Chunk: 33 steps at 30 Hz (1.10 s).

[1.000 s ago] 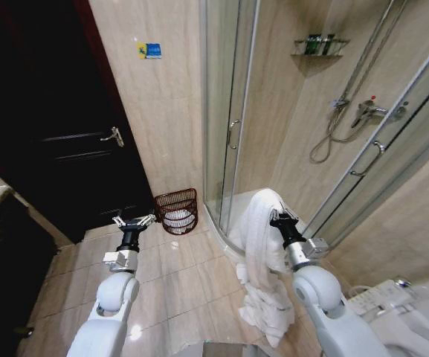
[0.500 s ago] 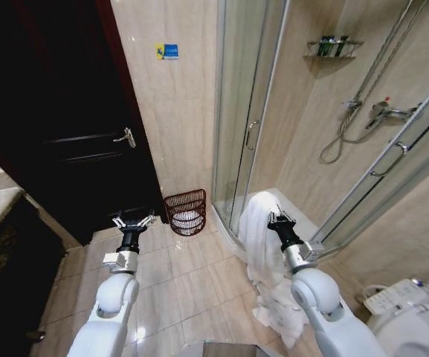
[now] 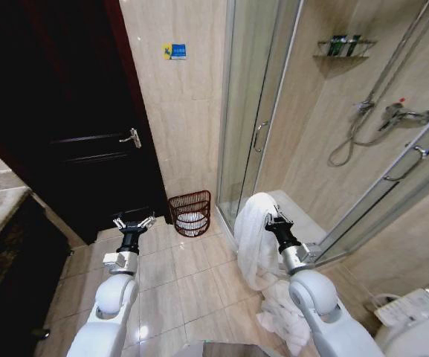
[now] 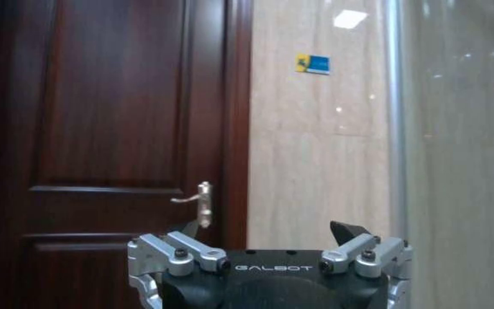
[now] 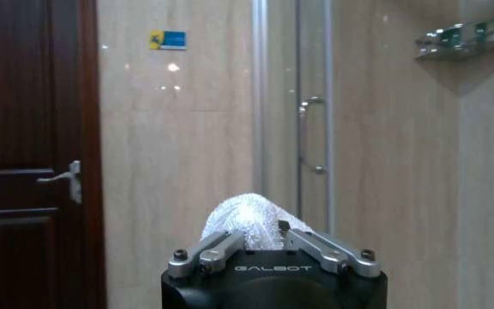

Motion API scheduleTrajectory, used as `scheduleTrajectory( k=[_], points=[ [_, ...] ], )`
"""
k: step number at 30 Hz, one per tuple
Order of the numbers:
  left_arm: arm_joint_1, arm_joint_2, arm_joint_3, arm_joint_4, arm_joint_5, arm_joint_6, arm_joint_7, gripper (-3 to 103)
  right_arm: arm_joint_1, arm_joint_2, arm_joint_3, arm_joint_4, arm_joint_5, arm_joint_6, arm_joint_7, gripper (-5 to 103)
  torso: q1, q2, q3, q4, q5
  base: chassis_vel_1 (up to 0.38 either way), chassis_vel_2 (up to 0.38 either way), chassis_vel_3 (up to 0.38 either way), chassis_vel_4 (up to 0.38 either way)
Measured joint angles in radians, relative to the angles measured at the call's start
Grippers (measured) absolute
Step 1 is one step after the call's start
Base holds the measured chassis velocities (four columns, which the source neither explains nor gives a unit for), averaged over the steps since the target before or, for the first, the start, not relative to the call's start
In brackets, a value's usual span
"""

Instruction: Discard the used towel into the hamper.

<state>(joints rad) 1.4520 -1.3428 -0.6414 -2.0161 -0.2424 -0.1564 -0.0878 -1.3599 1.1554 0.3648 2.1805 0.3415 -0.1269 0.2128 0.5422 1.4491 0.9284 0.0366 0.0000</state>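
Right gripper (image 3: pixel 273 218) closed on white towel (image 3: pixel 255 242), which drapes down to the tiled floor (image 3: pixel 192 275). Left gripper (image 3: pixel 133 222) spread wide, empty, level with the right gripper. Hamper (image 3: pixel 191 213) stands ahead between the 2 grippers, against the wall beside the shower door (image 3: pixel 255 111); its contents are unclear.

One hamper (image 3: pixel 191 213), one white towel (image 3: pixel 256 242), two grippers, left gripper (image 3: pixel 133 223) and right gripper (image 3: pixel 273 220), one dark door (image 3: pixel 73 134), one toilet (image 3: pixel 421 320)

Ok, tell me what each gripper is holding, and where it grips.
The right gripper holds the white towel by its bunched top. The left gripper is open, empty.
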Motion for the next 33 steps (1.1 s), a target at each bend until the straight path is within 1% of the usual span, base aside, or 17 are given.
scheduleTrajectory(
  k=[8, 10, 12, 17, 22, 25, 33],
  points=[
    [0.003, -0.001, 0.000, 0.001, -0.001, -0.003, 0.000, 100, -0.004, 0.003, 0.000, -0.001, -0.005, 0.000, -0.003, 5, 0.000, 0.000, 0.000, 0.0001, -0.0001, 0.102, 0.092, 0.088, 0.082],
    [0.003, -0.001, 0.001, 0.004, -0.002, -0.012, -0.001, 100, -0.005, 0.003, 0.000, -0.001, -0.006, 0.000, -0.003, 5, 0.000, 0.000, 0.000, 0.0002, -0.0001, 0.102, 0.096, 0.108, 0.112],
    [-0.002, 0.000, 0.001, 0.013, 0.003, -0.037, -0.006, 100, -0.005, 0.003, 0.000, -0.001, -0.007, 0.000, -0.004, 5, 0.000, 0.000, 0.000, 0.0003, 0.0000, 0.099, 0.099, 0.132, 0.105],
    [-0.002, 0.002, 0.001, 0.015, 0.006, -0.045, -0.012, 100, -0.005, 0.007, 0.000, -0.007, -0.014, 0.001, -0.006, 5, 0.000, 0.000, 0.000, 0.0004, 0.0000, 0.058, 0.075, 0.077, 0.059],
    [-0.002, 0.000, 0.001, 0.015, 0.006, -0.045, -0.013, 100, -0.003, 0.013, -0.001, -0.014, -0.025, 0.002, -0.006, 5, 0.000, 0.000, 0.000, -0.0003, 0.0000, 0.000, 0.000, 0.000, 0.000],
    [-0.001, -0.002, 0.002, 0.015, 0.007, -0.045, -0.013, 100, -0.004, 0.014, -0.002, -0.018, -0.031, 0.003, -0.007, 5, 0.000, 0.000, 0.000, 0.0001, 0.0000, 0.044, 0.044, -0.038, -0.083],
    [0.003, -0.002, 0.000, 0.017, 0.004, -0.046, -0.012, 100, -0.006, 0.018, -0.005, -0.020, -0.038, 0.008, -0.010, 5, 0.000, 0.000, 0.000, 0.0000, 0.0000, 0.084, 0.060, -0.077, -0.066]
  ],
)
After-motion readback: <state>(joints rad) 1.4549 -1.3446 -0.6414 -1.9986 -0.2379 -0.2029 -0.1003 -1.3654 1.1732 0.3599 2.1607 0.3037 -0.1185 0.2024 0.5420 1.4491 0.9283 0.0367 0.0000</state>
